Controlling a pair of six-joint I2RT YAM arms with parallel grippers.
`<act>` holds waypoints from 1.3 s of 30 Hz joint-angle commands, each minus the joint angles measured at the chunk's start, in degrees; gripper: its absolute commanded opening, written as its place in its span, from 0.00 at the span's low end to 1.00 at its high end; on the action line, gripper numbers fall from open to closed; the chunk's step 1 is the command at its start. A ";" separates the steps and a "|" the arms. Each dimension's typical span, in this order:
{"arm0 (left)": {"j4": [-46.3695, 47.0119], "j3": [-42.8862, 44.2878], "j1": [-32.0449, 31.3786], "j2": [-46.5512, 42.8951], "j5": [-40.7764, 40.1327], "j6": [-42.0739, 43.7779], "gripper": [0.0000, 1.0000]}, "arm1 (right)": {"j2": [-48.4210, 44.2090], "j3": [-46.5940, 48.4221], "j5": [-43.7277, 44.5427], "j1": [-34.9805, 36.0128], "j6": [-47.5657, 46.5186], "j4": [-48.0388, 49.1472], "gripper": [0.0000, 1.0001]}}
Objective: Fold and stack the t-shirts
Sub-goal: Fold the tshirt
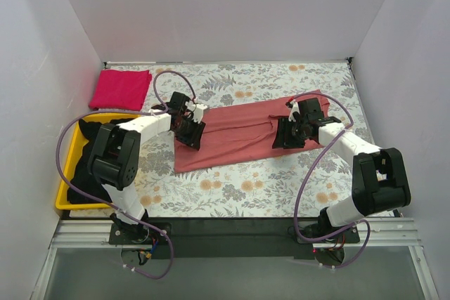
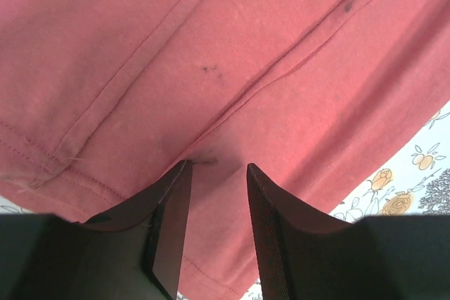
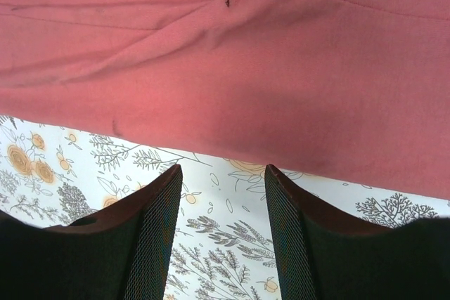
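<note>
Your left gripper (image 2: 218, 166): fingers apart, tips down on the red shirt (image 1: 235, 131) at a crease. Your right gripper (image 3: 222, 170): fingers apart over the floral tabletop (image 1: 246, 191), just beside the shirt's edge. The red shirt lies mid-table as a long band between both arms. A pink shirt (image 1: 119, 89) lies folded in the far left corner. The yellow bin (image 1: 77, 205) at left holds black cloth (image 1: 84, 166). Plain white walls (image 1: 225, 12) enclose three sides.
</note>
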 commanded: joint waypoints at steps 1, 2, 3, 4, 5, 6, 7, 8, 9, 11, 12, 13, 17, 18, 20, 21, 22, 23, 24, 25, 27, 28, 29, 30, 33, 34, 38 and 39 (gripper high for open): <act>1.49 2.24 -0.43 -0.13 -0.06 1.10 0.37 | -0.99 -0.38 0.34 0.20 -0.69 0.36 0.57; 1.66 2.41 -0.51 -0.30 -0.24 1.27 0.37 | -0.99 -0.38 0.26 0.11 -0.77 0.27 0.57; 1.92 2.50 -0.69 -0.39 -0.50 1.18 0.38 | -0.90 -0.47 0.25 0.11 -0.77 0.36 0.57; 2.62 2.50 -0.78 -1.00 -0.68 1.44 0.38 | -1.08 -0.56 0.25 0.20 -0.77 0.27 0.57; 2.98 2.50 -0.87 -1.10 -0.77 1.53 0.38 | -1.08 -0.47 0.17 0.20 -0.86 0.27 0.57; 3.16 2.59 -0.87 -1.18 -0.77 1.71 0.38 | -0.99 -0.56 0.17 0.20 -0.86 0.27 0.57; 3.16 2.68 -0.78 -1.18 -0.85 1.88 0.38 | -1.08 -0.65 0.34 0.20 -0.86 0.36 0.57; 3.16 2.77 -0.78 -1.10 -1.20 2.06 0.38 | -0.99 -0.56 0.26 0.20 -0.86 0.36 0.57; 3.24 2.85 -0.87 -1.10 -1.38 2.24 0.38 | -0.90 -0.73 0.25 0.20 -0.86 0.36 0.57; 3.42 2.68 -0.87 -1.18 -1.38 2.50 0.38 | -0.81 -0.82 0.17 0.20 -0.86 0.36 0.57; 3.60 2.59 -0.78 -1.10 -1.47 2.41 0.38 | -0.73 -0.91 0.08 0.20 -0.86 0.36 0.57; 3.68 2.42 -0.78 -1.01 -1.47 2.50 0.38 | -0.64 -0.91 0.17 0.11 -0.86 0.45 0.57; 3.34 1.80 -0.78 -0.13 -1.21 2.85 0.36 | -0.29 -1.26 0.08 0.20 -0.86 0.54 0.57; 3.07 1.80 -0.87 0.22 -0.42 2.94 0.36 | -0.37 -1.35 0.25 0.11 -0.86 0.54 0.57; 2.72 1.80 -0.95 0.31 0.28 2.85 0.35 | -0.37 -1.70 0.25 0.11 -0.86 0.54 0.57; 2.54 1.89 -0.87 0.40 0.98 3.11 0.34 | -0.20 -1.88 0.25 0.11 -0.77 0.71 0.57; 2.28 1.98 -0.87 0.40 1.43 3.12 0.33 | -0.20 -2.14 0.25 0.20 -0.77 0.80 0.57; 2.19 1.80 -0.87 0.49 1.60 3.12 0.31 | -0.11 -2.23 0.17 0.11 -0.77 0.89 0.57; 2.02 1.71 -0.87 0.57 1.78 3.12 0.29 | -0.11 -2.32 0.25 0.20 -0.69 0.89 0.57; 1.93 1.63 -0.95 0.66 1.96 3.20 0.29 | -0.02 -2.40 0.25 0.20 -0.69 0.89 0.57; 1.75 1.54 -0.87 1.10 2.13 3.20 0.29 | -0.02 -2.67 0.25 0.20 -0.69 0.98 0.57; 1.75 1.54 -0.87 1.19 2.05 3.29 0.28 | -0.11 -2.67 0.25 0.11 -0.69 0.89 0.57; 1.75 1.54 -0.87 1.36 2.13 3.29 0.28 | -0.28 -2.67 0.34 0.20 -0.69 0.98 0.57; 1.66 1.71 -0.95 1.54 2.05 3.21 0.29 | -0.29 -2.67 0.52 0.11 -0.60 0.98 0.57; 1.66 1.80 -0.95 2.07 1.26 3.12 0.32 | -0.29 -2.84 0.43 0.20 -0.60 0.89 0.57; 1.66 1.89 -0.95 2.16 0.91 3.20 0.32 | -0.37 -2.84 0.43 0.11 -0.68 0.98 0.57; 2.45 1.89 -0.95 1.81 -0.41 3.12 0.35 | -0.29 -2.93 0.08 0.20 -0.69 1.06 0.57; 2.80 1.89 -0.87 1.63 -0.50 3.12 0.36 | -0.29 -3.02 0.08 0.20 -0.60 1.15 0.57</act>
